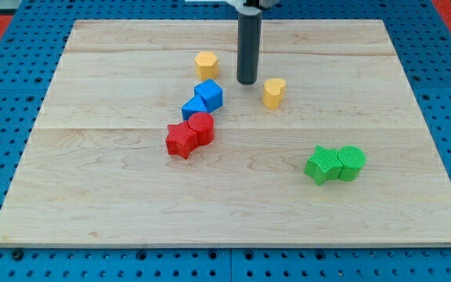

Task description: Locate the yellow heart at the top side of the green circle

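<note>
A: So where's my tip (247,81) rn?
B: Down on the wooden board (116,196), just left of the yellow heart (273,92); touching or not, can't tell. It's a bare rod, nothing to open, holding nothing
A: And the green circle (351,163)?
B: Lower right, touching a green star (322,165); heart's well above it, a bit left
A: Others?
B: Yellow hexagon (206,63) top centre, two blue blocks (204,98), then red circle (201,128) w/ red star (181,140) touching below
</note>
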### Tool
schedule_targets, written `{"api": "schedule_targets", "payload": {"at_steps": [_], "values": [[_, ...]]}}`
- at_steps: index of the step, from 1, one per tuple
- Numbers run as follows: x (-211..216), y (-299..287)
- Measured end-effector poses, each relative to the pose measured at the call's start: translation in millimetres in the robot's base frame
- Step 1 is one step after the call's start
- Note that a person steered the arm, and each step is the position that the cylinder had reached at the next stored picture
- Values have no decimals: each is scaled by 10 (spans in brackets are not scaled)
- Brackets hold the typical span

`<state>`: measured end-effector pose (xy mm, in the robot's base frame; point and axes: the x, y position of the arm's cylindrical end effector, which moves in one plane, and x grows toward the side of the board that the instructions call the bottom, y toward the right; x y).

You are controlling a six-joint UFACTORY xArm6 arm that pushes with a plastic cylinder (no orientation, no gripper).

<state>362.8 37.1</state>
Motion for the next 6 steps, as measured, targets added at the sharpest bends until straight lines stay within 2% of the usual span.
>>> {"api": "schedule_targets", "payload": {"at_steps": [1,3,5,6], "values": [[305,551],[-121,497],[632,905],[216,910]]}}
